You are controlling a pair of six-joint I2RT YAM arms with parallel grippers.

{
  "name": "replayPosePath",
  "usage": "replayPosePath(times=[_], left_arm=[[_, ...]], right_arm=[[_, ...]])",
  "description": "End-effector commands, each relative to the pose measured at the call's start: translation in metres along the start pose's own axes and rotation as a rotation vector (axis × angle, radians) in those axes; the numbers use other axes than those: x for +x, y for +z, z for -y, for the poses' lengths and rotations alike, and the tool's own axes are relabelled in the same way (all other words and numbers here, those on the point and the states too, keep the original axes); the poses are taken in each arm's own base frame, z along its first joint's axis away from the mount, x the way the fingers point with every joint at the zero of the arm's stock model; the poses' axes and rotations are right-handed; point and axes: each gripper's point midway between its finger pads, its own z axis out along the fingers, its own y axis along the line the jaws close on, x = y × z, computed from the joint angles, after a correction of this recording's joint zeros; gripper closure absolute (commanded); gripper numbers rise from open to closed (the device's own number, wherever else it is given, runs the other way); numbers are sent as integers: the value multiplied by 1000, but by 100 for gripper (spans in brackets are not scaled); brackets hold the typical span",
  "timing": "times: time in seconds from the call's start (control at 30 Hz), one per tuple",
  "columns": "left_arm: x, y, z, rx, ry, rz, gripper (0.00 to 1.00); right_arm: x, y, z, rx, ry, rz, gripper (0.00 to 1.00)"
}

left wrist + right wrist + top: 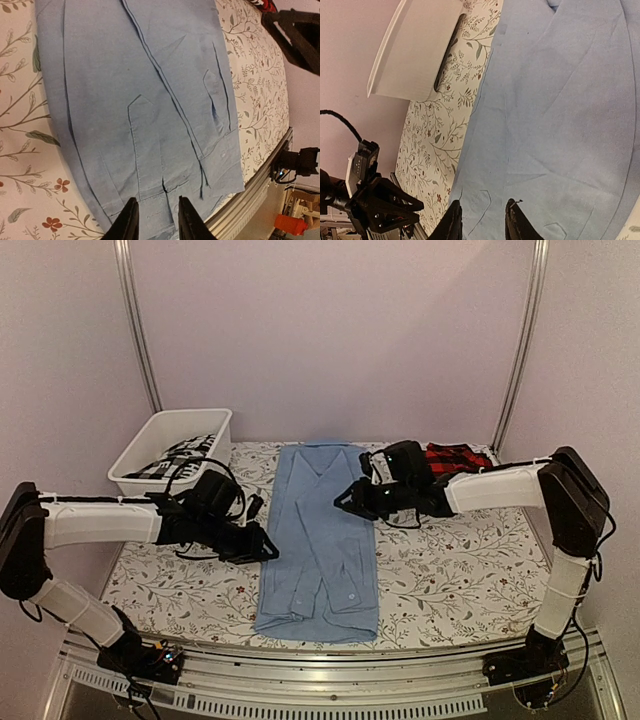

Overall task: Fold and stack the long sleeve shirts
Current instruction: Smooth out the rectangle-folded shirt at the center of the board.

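**Both pincers loose and empty on the blue shirt**

Top view: your blue shirt lies flat down the middle of the table, narrowed to a strip, which I'd judge is ready for a crosswise fold. The left pincer sits at its left edge and the right pincer over its right side. The plaid shirt waits far right.

Left wrist: fingers slightly apart above the tucked-in sleeves, nothing pinched.

Right wrist: same narrow gap, empty over blue cloth, with the white basket beyond.
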Motion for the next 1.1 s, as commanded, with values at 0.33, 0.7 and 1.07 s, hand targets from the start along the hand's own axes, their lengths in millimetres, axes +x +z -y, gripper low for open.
replayPosePath(times=[0.33,0.7,1.07], left_arm=[[79,6,4,20,-122,-77,75],[136,15,-18,-10,-203,-148,76],[152,14,-11,-97,-176,-198,77]], right_arm=[[173,-47,-31,39,59,-149,71],[243,-59,-15,127,106,-230,71],[265,-69,1,166,122,-264,72]])
